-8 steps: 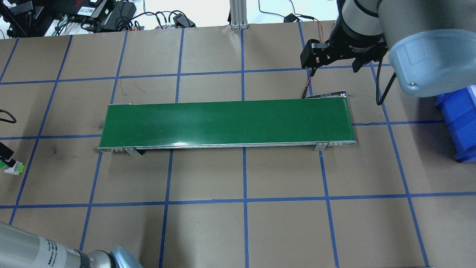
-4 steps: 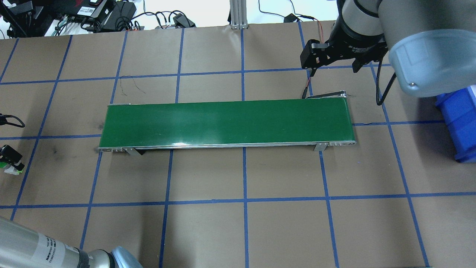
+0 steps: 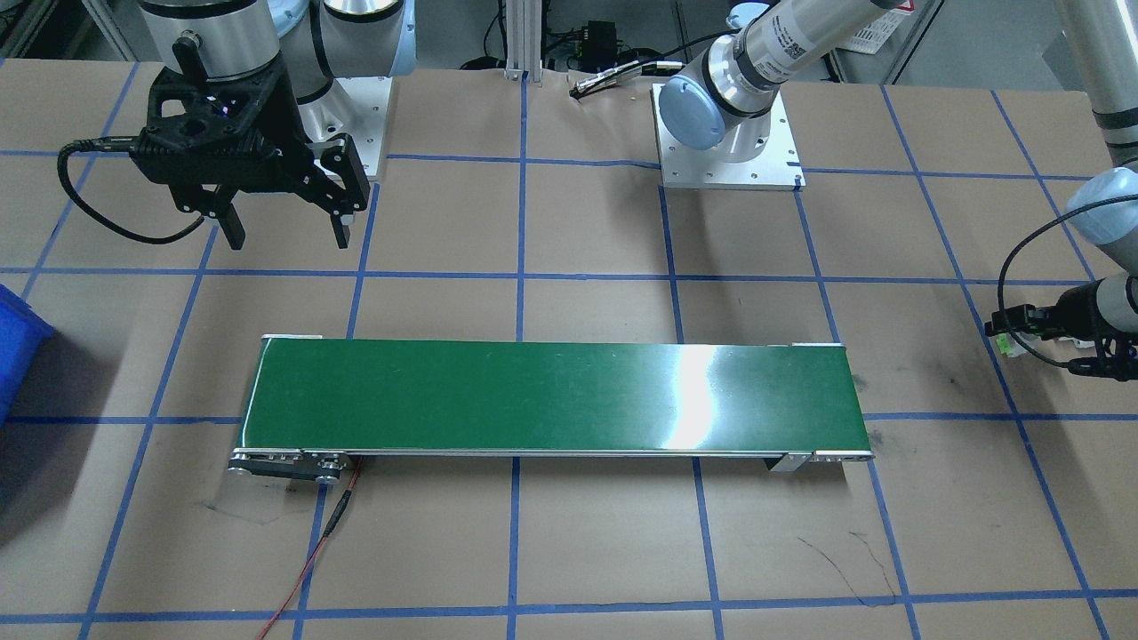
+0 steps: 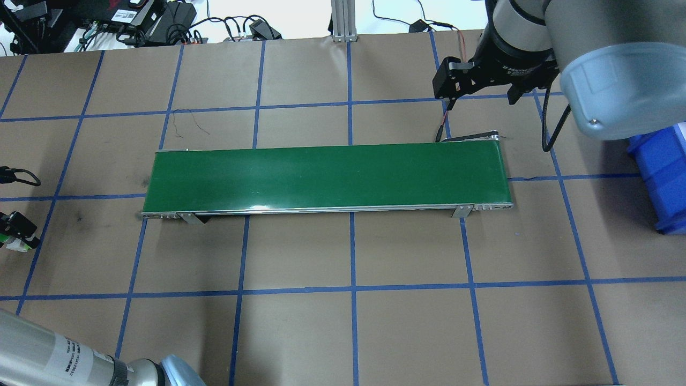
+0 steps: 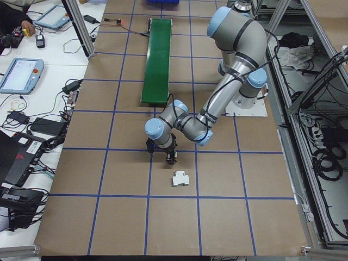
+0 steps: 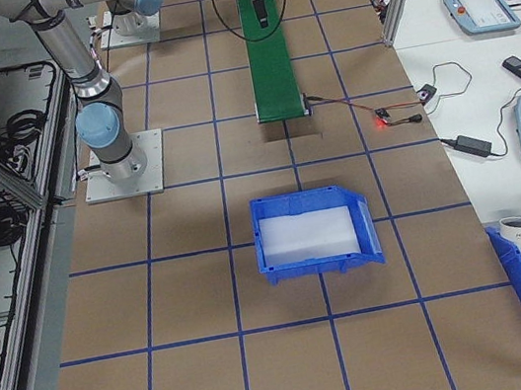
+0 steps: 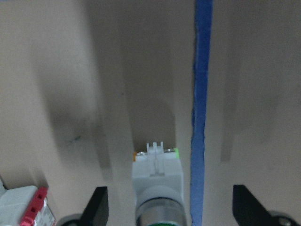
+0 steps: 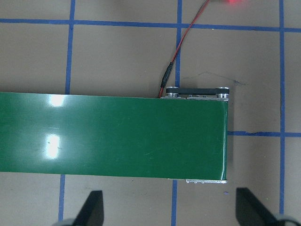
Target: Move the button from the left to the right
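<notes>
Brown paper desk (image 4: pixel 300 332) with blue tape grid: the green-capped, white-based push button (image 7: pixel 157 188) lies between the left gripper's (image 7: pixel 167 207) spread fingers (image 7: pixel 97 205), apparently ungripped; right gripper (image 3: pixel 280 233) hovers spread.

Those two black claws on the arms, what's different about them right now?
The left gripper is down low by the table with the green button between its fingers; the right gripper has nothing between its fingers. The left gripper sits well out beyond one end of the conveyor belt; the right gripper hangs high up near the belt's other end. Shared: both are black, two-fingered and open.
</notes>
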`<state>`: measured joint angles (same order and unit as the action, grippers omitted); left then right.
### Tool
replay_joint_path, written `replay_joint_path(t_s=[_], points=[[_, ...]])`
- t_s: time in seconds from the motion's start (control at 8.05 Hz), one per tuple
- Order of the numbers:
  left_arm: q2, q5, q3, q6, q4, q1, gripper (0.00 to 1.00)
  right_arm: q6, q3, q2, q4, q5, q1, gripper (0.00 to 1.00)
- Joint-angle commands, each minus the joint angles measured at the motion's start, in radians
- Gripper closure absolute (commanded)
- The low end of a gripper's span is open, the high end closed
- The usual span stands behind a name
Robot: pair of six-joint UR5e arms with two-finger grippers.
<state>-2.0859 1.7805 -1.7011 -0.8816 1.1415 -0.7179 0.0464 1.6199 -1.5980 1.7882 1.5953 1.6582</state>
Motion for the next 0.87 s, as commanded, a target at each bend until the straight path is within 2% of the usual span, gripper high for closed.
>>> replay_joint_path(t_s=[0.0,0.25,0.5,0.75], points=[[-0.002,-0.001,0.0,0.001,0.0,0.0,0.1,0.0,0.0,0.001,0.0,0.0,0.0,0.0],[-0.003,-0.001,0.0,0.001,-0.002,0.0,0.12,0.0,0.0,0.0,0.0,0.0,0.0,0.0],[-0.003,-0.003,0.0,0.004,0.0,0.0,0.37,0.001,0.0,0.0,0.0,0.0,0.0,0.0],[-0.003,-0.004,0.0,0.007,0.0,0.0,0.7,0.001,0.0,0.0,0.0,0.0,0.0,0.0]])
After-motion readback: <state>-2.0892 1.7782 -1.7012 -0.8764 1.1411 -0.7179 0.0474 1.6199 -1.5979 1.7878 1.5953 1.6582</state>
